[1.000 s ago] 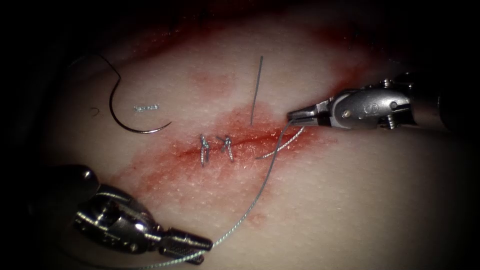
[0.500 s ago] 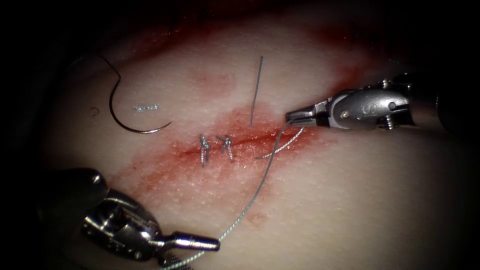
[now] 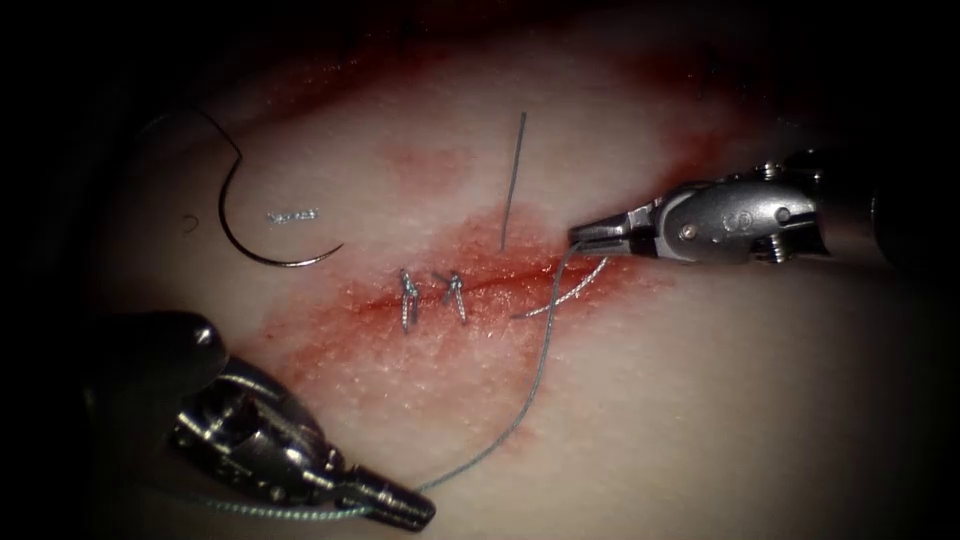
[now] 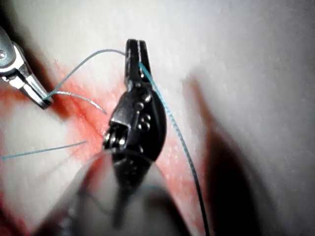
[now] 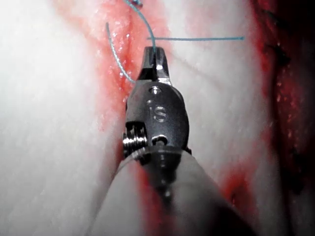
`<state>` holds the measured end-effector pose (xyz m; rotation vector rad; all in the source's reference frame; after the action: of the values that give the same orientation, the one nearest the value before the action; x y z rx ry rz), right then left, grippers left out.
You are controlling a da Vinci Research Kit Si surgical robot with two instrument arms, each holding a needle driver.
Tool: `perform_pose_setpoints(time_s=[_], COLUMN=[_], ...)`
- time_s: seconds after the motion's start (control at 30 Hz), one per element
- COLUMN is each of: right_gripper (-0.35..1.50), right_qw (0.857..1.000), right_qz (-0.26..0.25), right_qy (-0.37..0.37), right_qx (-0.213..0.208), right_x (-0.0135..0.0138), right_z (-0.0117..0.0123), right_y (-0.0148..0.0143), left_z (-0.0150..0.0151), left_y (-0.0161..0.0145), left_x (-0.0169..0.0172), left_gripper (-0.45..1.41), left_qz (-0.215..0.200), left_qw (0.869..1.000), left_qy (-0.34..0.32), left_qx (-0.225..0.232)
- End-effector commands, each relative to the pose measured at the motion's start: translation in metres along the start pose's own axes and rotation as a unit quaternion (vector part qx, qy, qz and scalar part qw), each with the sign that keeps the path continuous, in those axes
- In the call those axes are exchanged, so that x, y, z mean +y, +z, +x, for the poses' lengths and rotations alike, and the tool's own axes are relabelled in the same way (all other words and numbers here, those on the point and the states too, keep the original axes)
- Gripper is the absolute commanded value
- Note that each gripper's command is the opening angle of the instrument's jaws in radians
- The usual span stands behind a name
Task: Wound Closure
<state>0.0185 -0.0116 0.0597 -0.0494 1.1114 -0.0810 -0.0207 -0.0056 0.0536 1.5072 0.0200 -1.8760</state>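
tissue (image 3: pixel 700 400): pale cream-pink, fine pebbled grain
red fluid (image 3: pixel 330 335): red stain along cut, fading to pink blotches at edges
cut (image 3: pixel 520 278): dark red line
thread (image 3: pixel 535 385): grey-silver in endoscope view — teal-blue in wrist views
knots (image 3: pixel 432 295): silvery-grey, 2 tufts
needle (image 3: pixel 250 235): dark grey curve
left claw (image 3: pixel 405 505): shiny steel, dark ribbed tip
right claw (image 3: pixel 590 233): polished silver w/ dark tip

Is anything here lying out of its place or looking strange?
Yes. The needle lies loose on the tissue, left of the cut, held by neither tool. Left tool and right tool both grip the thread.
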Motion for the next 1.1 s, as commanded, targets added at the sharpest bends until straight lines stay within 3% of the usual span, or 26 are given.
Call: perform_pose_setpoints(time_s=[0.03,0.27,0.47,0.57,0.67,0.87,1.1], right_gripper=[-0.35,-0.35,-0.32,0.61,1.16,1.46,1.43], right_qw=[1.000,0.999,0.996,0.994,0.993,0.992,0.991], right_qz=[0.001,0.033,0.056,0.066,0.067,0.056,0.050], right_qy=[0.000,0.024,0.049,0.068,0.084,0.104,0.111], right_qx=[0.002,0.029,0.049,0.055,0.055,0.042,0.051], right_x=[-0.0001,-0.0009,-0.0022,-0.0025,-0.0022,-0.0011,0.0008], right_z=[0.0000,0.0016,0.0032,0.0040,0.0045,0.0047,0.0037], right_y=[0.0008,-0.0005,-0.0008,-0.0009,-0.0012,-0.0025,-0.0049], left_z=[-0.0006,-0.0019,-0.0035,-0.0036,-0.0034,-0.0033,-0.0038], left_y=[0.0005,-0.0015,-0.0040,-0.0045,-0.0051,-0.0064,-0.0076], left_x=[0.0000,-0.0011,-0.0019,-0.0012,0.0001,0.0018,0.0020], left_gripper=[-0.45,-0.45,-0.45,-0.45,-0.45,-0.45,-0.45], left_qz=[0.009,0.065,0.137,0.156,0.167,0.203,0.227], left_qw=[1.000,0.996,0.984,0.978,0.973,0.961,0.952], left_qy=[-0.003,-0.028,-0.064,-0.076,-0.084,-0.103,-0.116], left_qx=[-0.010,-0.047,-0.097,-0.117,-0.133,-0.154,-0.167])
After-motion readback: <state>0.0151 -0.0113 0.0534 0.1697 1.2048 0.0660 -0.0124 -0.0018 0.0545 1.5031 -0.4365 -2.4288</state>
